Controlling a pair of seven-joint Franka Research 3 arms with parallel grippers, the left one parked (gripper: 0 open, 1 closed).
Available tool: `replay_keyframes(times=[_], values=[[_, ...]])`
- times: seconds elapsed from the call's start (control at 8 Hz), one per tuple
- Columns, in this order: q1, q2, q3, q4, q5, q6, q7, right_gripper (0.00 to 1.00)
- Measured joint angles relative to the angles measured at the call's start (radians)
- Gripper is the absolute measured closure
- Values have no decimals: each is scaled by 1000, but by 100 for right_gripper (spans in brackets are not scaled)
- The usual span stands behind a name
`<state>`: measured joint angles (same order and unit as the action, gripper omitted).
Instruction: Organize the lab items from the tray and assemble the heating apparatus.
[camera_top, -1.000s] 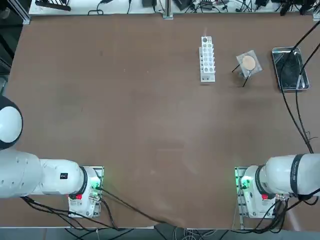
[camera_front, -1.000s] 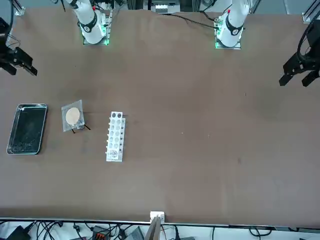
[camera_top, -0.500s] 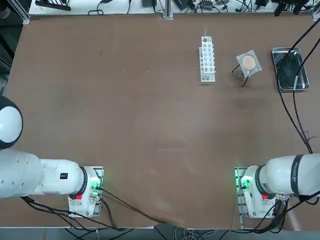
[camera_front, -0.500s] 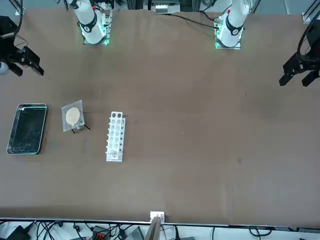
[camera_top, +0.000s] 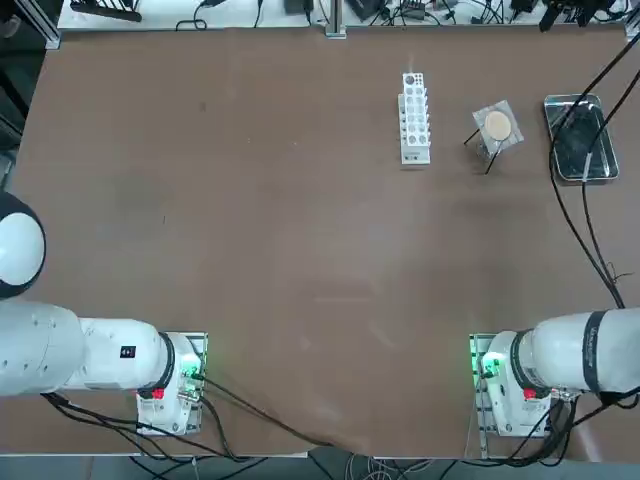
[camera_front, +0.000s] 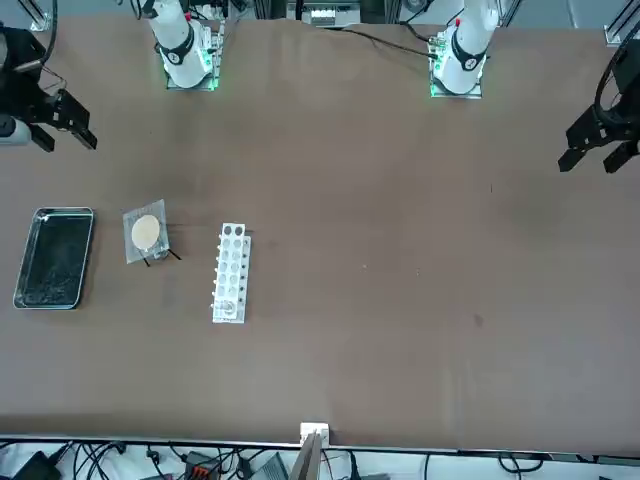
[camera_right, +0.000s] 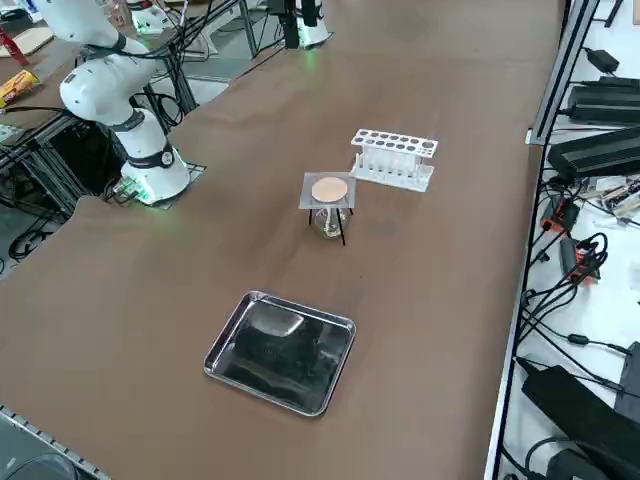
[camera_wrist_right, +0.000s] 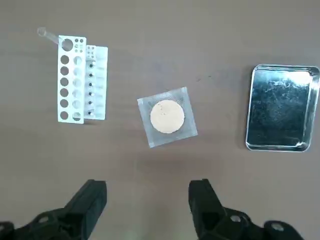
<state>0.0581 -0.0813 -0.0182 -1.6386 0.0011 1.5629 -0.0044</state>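
The shiny metal tray (camera_top: 575, 100) (camera_front: 55, 210) (camera_right: 300, 307) (camera_wrist_right: 282, 107) lies at the far right of the table, and I make out nothing inside it. Beside it stands the heating apparatus: a dark thin-legged tripod (camera_right: 340, 228) topped by the grey mesh square with a tan centre (camera_top: 497, 126) (camera_front: 146, 233) (camera_right: 328, 190) (camera_wrist_right: 167, 117). A small clear glass object sits under the mesh. My right gripper (camera_front: 65, 138) (camera_wrist_right: 147, 192) hangs high above these things, open and holding nothing.
A white holed rack (camera_top: 414, 118) (camera_front: 231, 273) (camera_right: 393, 158) (camera_wrist_right: 80, 80) stands on the other side of the apparatus from the tray, with a clear tube at one end. The arm's black cable (camera_top: 590, 220) runs over the tray in the top view.
In the front view my right gripper has drifted a little to the right, still open. The tray, apparatus and rack have not moved.
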Motion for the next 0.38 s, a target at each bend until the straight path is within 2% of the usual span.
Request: replay_keyframes(times=[0.12, 0.25, 0.38], values=[[31, 0, -42, 0, 10, 1, 0, 0], [46, 0, -64, 0, 14, 2, 0, 0], [55, 0, -72, 0, 15, 2, 0, 0]])
